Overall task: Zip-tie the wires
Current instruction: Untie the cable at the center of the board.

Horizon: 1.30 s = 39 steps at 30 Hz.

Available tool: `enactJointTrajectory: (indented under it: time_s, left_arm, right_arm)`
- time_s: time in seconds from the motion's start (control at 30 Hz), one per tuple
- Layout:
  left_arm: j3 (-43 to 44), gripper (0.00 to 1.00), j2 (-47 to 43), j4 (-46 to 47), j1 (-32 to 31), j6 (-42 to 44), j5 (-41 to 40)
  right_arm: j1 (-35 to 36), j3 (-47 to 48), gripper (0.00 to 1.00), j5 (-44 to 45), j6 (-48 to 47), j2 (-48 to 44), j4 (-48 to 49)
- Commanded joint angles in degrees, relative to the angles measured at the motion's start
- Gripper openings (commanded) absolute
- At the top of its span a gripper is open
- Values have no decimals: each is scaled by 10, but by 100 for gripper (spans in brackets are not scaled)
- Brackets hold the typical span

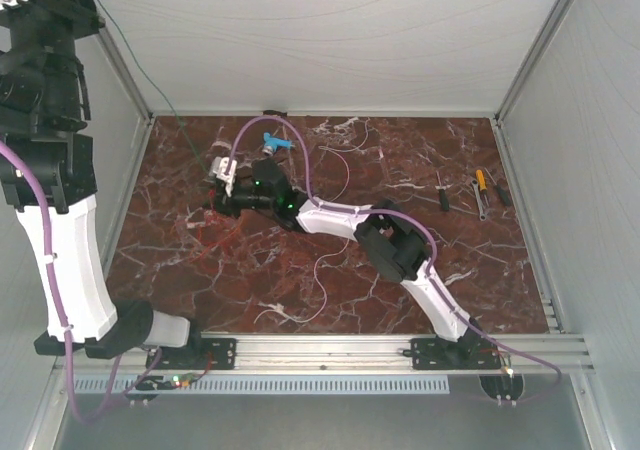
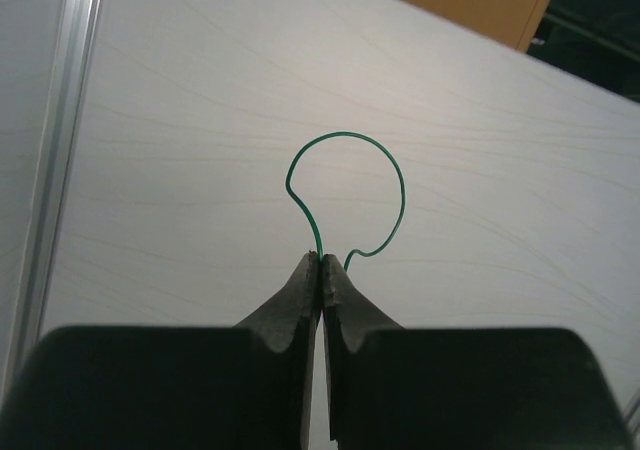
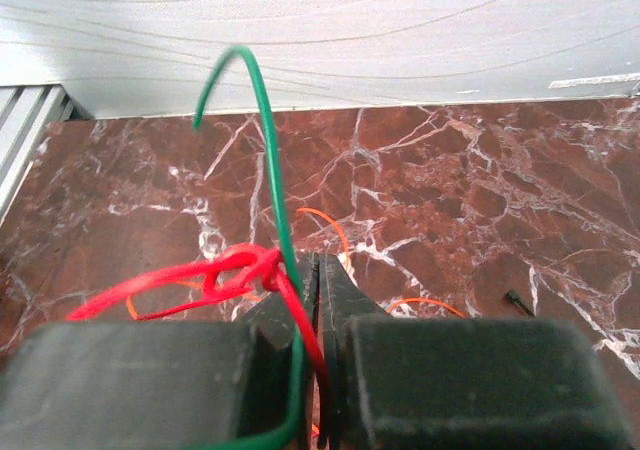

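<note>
My right gripper (image 3: 322, 260) sits low over the table's left-middle (image 1: 222, 185), shut on a red wire (image 3: 200, 275) that runs into its closed jaws; the red strands are knotted just left of the tips. Thin orange wires (image 3: 330, 220) lie on the marble beyond. A thin green tie (image 3: 270, 140) loops round the red strands, crosses the left finger and rises up. It climbs to the upper left (image 1: 140, 65). My left gripper (image 2: 322, 260), raised high at the left wall, is shut on the green tie's end (image 2: 350, 140), which curls in a loop past the tips.
A white wire (image 1: 325, 280) curls on the marble table (image 1: 200, 290) near the front. A blue-and-white plastic piece (image 1: 275, 143) lies at the back. Hand tools (image 1: 482, 190) lie at the right. Walls enclose three sides.
</note>
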Motion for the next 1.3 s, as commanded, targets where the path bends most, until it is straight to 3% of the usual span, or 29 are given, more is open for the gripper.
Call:
enactJointTrajectory:
  time_s: [0.0, 0.37, 0.67, 0.73, 0.87, 0.93, 1.1, 1.27]
  left_arm:
    - [83, 0, 26, 15, -1, -25, 28]
    - [288, 0, 89, 37, -1, -86, 69]
    - [305, 0, 83, 29, 0, -89, 83]
    - [286, 0, 76, 24, -1, -78, 76]
    - [200, 0, 48, 15, -1, -50, 43]
    - [144, 0, 31, 17, -1, -41, 20]
    - [40, 0, 3, 33, -1, -21, -22]
    - [-33, 0, -20, 48, -1, -32, -24]
  right_arm:
    - [0, 43, 0, 36, 19, 35, 6]
    - [-6, 152, 0, 123, 187, 131, -61]
    - [-6, 218, 0, 142, 226, 167, -121]
    - [-6, 219, 13, 139, 223, 157, -124]
    - [-7, 250, 63, 152, 210, 131, -177]
    - [-9, 283, 78, 191, 212, 119, -239]
    - [-31, 305, 83, 227, 277, 76, -370]
    - [-49, 202, 83, 195, 281, -2, -378]
